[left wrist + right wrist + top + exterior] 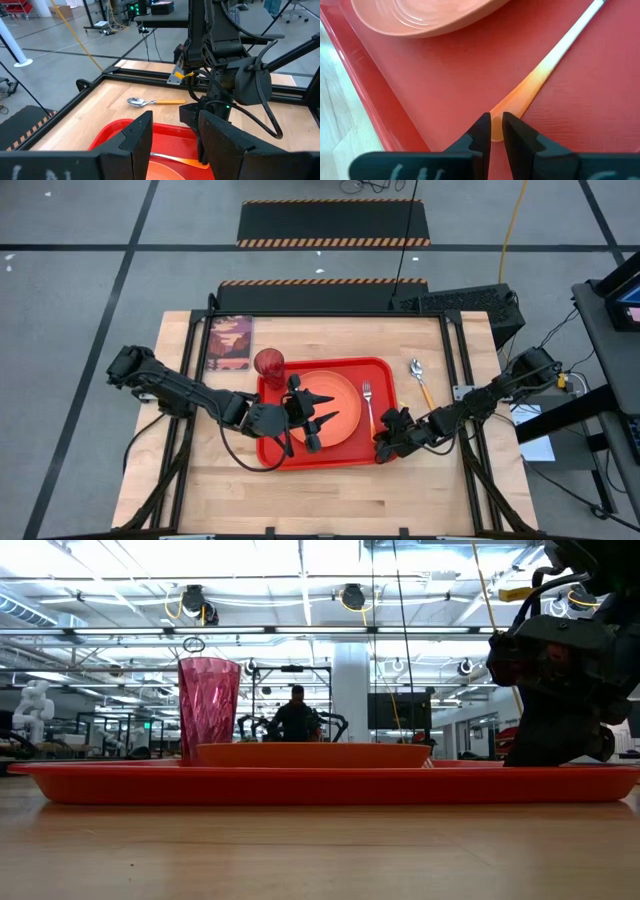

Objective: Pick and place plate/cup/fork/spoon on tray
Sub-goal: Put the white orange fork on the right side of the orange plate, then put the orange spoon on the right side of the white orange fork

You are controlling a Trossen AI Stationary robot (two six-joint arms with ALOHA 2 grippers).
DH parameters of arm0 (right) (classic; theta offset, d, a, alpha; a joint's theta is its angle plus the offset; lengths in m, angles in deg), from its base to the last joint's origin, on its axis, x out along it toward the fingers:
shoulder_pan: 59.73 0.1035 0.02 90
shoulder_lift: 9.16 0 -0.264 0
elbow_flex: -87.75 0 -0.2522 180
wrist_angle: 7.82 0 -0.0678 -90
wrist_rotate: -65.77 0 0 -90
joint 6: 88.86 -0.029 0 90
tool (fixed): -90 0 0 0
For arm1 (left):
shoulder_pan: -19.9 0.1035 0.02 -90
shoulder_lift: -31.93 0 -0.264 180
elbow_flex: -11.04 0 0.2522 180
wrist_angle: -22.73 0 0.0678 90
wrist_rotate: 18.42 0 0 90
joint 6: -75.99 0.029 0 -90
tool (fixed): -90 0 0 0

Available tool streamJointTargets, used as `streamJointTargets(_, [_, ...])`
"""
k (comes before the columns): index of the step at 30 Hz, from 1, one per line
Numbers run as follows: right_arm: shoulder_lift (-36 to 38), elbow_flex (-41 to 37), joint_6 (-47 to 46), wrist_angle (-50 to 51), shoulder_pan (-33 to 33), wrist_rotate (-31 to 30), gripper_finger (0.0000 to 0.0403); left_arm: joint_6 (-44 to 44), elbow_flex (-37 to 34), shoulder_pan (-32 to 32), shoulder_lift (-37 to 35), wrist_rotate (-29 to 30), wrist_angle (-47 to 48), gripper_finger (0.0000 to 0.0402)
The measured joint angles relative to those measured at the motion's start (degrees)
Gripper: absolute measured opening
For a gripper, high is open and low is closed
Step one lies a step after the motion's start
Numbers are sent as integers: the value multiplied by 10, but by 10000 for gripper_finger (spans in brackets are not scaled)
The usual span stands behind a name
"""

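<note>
The fork (368,406) lies flat on the tray (270,452), just at the plate's three o'clock side, tines pointing to twelve o'clock and its thin orange handle (530,85) running down toward six. The right gripper (383,448) sits low at the handle's end, near the tray's five o'clock corner, and its two dark fingers (481,134) are pinched nearly together on the tip of that handle, which shows in the narrow slit between them.

The plate (335,408) rests in the middle of the tray. The cup (269,364) stands upright at the tray's eleven o'clock corner; from bench height it rises tall at the left end of the tray, with the plate's rim low beside it.

The left gripper (318,409) hovers over the nine o'clock part of the plate with its fingers spread and nothing between them.

The spoon (421,380) is off the tray, lying on the bench (200,490) just beyond the tray's one o'clock corner, bowl toward twelve.

A small picture card (229,343) lies on the bench at about eleven o'clock from the tray, near the cup. Far across the room a person (296,716) sits behind the bench.
</note>
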Motion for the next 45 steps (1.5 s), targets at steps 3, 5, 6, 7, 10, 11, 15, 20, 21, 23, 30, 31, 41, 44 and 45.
streamJointTargets(3, [0,0,0,0,0,0,43,0,0,0,0,0,0,163])
streamJointTargets(5, [0,0,0,-1,0,0,43,0,0,0,0,0,0,163])
streamJointTargets(6, [0,0,0,-1,0,0,43,0,0,0,0,0,0,163])
streamJointTargets(7, [0,0,0,-1,0,0,43,0,0,0,0,0,0,163])
streamJointTargets(10, [1,0,2,-2,0,0,43,0,0,0,0,0,0,163])
streamJointTargets(11, [3,0,2,-1,0,0,43,0,0,0,0,0,0,163])
streamJointTargets(15, [20,0,8,4,0,-1,43,0,0,0,0,0,1,163])
streamJointTargets(20, [50,0,19,16,0,-16,43,0,0,0,0,0,2,163])
streamJointTargets(21, [57,0,19,23,0,-16,43,0,0,0,0,0,3,163])
streamJointTargets(23, [74,0,19,49,0,-17,43,0,0,0,0,0,3,163])
streamJointTargets(30, [153,0,-35,229,-10,-15,43,5,0,0,0,0,5,163])
streamJointTargets(31, [165,0,-42,254,-12,-15,43,6,0,0,0,0,5,163])
streamJointTargets(41, [296,0,-27,469,-85,-13,43,11,0,0,0,0,3,163])
streamJointTargets(44, [321,0,-26,537,-122,-13,43,11,0,0,0,0,1,163])
streamJointTargets(45, [326,0,-20,556,-138,-12,43,11,0,0,0,0,0,163])
